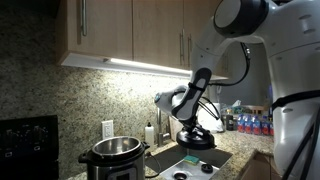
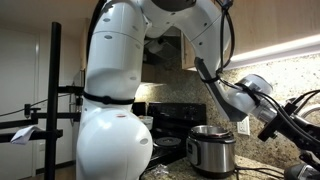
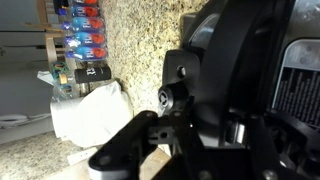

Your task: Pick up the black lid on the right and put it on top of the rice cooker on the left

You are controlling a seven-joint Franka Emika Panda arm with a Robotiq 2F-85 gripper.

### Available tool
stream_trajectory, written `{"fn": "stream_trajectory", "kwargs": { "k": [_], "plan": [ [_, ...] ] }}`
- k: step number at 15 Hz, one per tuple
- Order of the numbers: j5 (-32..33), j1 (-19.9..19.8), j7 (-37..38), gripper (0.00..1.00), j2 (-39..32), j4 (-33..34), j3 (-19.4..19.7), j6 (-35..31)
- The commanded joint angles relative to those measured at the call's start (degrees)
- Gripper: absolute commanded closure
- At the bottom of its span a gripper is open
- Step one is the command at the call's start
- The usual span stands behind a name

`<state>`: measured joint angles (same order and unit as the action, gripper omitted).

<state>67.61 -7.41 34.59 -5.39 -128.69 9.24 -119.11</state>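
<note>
The gripper (image 1: 196, 128) is closed on the handle of the black lid (image 1: 197, 140), which hangs over the sink on the right. To the left stands the rice cooker (image 1: 115, 152), uncovered; I can see the steel pot inside it. A bottle (image 1: 150, 133) stands between them at the far wall.

The rice cooker (image 1: 114, 158) has a shiny stainless-steel body and a black plastic rim. The black lid (image 1: 196, 139) looks smooth and faintly glossy. The wall (image 1: 40, 85) is speckled polished stone, and the cabinets (image 1: 100, 25) are smooth wood.
</note>
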Motion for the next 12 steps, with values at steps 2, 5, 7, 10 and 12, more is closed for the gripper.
{"fn": "stream_trajectory", "kwargs": {
  "k": [2, 5, 7, 10, 12],
  "plan": [
    [1.1, 1.1, -4.7, 0.97, 5.3, -0.7, -1.8, 1.8],
    [1.1, 2.0, -7.0, 0.97, 7.6, -0.6, -2.9, 3.2],
    [1.1, 2.7, -8.3, 0.97, 9.4, -0.7, -3.7, 4.0],
    [1.2, 3.9, -9.7, 0.97, 11.1, -0.3, -5.3, 5.1],
    [0.8, 4.7, -10.9, 0.97, 11.9, -0.1, -6.2, 5.1]
  ]
}}
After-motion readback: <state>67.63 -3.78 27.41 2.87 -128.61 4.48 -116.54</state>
